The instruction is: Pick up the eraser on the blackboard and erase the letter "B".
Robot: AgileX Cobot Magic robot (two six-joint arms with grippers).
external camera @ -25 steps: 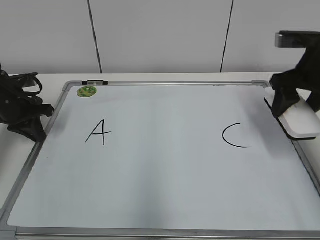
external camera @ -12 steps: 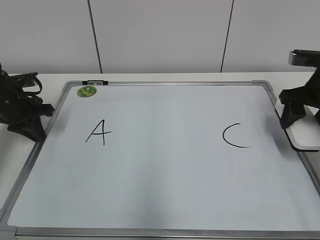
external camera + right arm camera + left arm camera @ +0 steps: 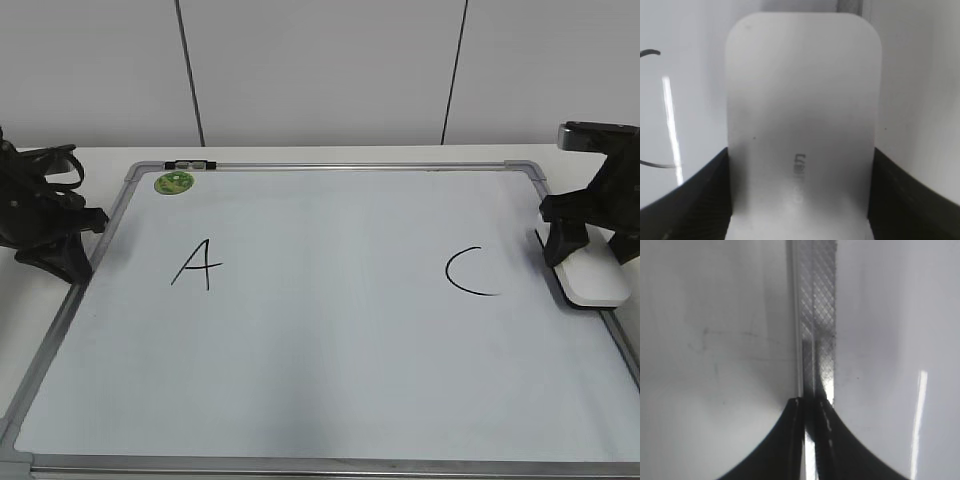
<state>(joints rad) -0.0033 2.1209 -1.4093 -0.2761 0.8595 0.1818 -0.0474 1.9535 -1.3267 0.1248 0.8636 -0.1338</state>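
right gripper (image 3: 578,245): we've got both fingers clamped on the eraser (image 3: 801,120), 1 on each long side, at the right edge of the blackboard (image 3: 330,380)
left gripper (image 3: 810,440): parked on the left frame, fingers pressed together, nothing in them
risk: a drift left smudges the C (image 3: 468,272), and that's not our letter
letter "B": honestly we can't find 1, the gap between A (image 3: 197,264) and C looks blank
eraser look: flat white rounded block, faint grey lettering on top

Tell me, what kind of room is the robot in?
Probably a lab or test room. A whiteboard with letters lies flat on a white table, plain grey wall panels stand behind, and the right gripper holds an eraser.
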